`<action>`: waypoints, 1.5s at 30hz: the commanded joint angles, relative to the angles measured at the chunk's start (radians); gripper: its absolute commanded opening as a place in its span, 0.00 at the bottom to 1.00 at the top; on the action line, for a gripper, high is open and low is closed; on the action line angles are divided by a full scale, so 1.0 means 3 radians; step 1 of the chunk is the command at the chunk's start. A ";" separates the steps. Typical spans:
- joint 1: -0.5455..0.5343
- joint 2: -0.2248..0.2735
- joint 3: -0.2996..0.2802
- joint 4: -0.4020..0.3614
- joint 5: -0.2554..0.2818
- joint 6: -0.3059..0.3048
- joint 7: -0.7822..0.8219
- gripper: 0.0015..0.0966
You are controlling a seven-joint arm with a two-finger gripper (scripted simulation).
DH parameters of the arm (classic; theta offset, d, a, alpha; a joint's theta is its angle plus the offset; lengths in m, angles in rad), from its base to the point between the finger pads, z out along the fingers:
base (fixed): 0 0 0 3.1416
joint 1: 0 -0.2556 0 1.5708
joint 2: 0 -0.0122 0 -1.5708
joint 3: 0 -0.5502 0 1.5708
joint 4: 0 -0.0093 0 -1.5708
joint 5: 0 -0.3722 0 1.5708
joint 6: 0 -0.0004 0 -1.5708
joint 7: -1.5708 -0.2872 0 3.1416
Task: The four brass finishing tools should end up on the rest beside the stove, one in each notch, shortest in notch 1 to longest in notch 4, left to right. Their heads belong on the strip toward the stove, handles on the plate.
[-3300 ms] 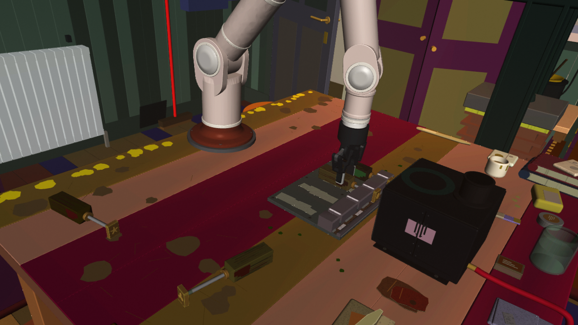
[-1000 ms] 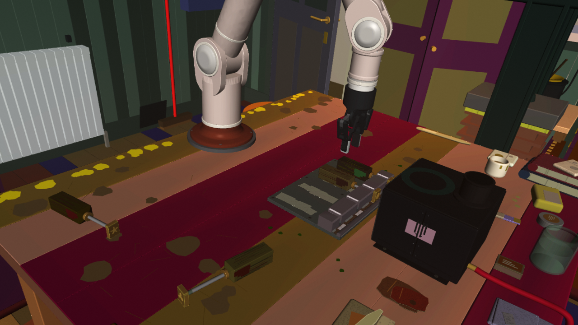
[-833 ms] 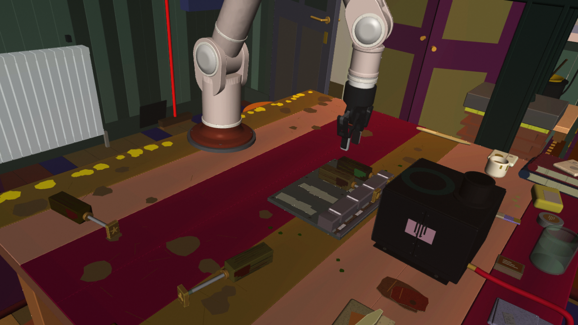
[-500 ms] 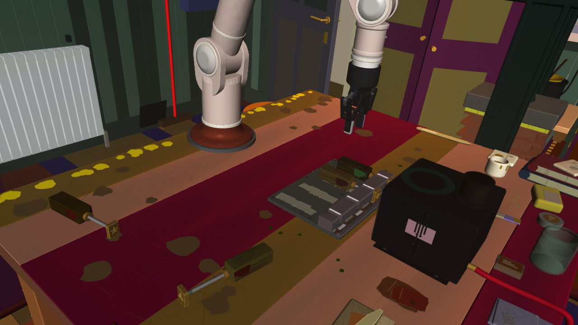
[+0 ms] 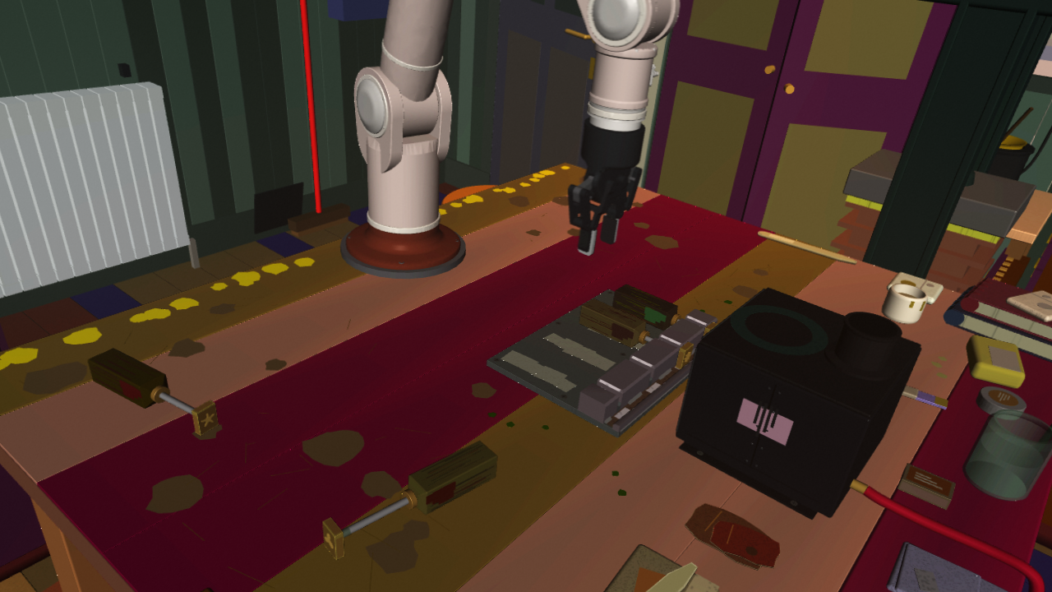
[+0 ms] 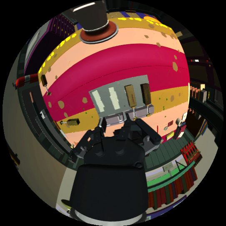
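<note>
The rest (image 5: 599, 358) (image 6: 121, 99) is a grey plate with a notched strip, lying beside the black stove (image 5: 791, 394). Two brass tools lie in its far two notches. One has a green mark on its handle (image 5: 646, 307) (image 6: 147, 94). The other (image 5: 612, 321) (image 6: 131, 96) lies beside it. Their heads point toward the stove. A tool with a long shaft (image 5: 412, 493) (image 6: 70, 122) lies near the front edge of the bench. Another tool (image 5: 151, 390) (image 6: 45, 83) lies far left. My gripper (image 5: 597, 239) (image 6: 120, 123) hangs above the far end of the rest, open and empty.
The arm's base (image 5: 402, 247) stands at the back of the bench. To the right of the stove lie a cup (image 5: 905, 300), a glass jar (image 5: 1009, 456), books and a red hose (image 5: 949, 541). A leather scrap (image 5: 732, 536) lies in front of the stove.
</note>
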State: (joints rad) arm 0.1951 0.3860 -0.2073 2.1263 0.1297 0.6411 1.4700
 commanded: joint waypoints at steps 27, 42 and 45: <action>0.2107 0.0140 0.0057 -0.0287 -0.0020 0.0138 0.2202 0.55; 0.2176 0.0172 0.0121 -0.0332 -0.0060 0.0169 0.2200 0.55; 0.2171 0.0192 0.0220 -0.0342 -0.0129 0.0189 0.2071 0.55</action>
State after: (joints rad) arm 0.8461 0.4439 -0.1425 2.0247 0.0905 0.6977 2.0908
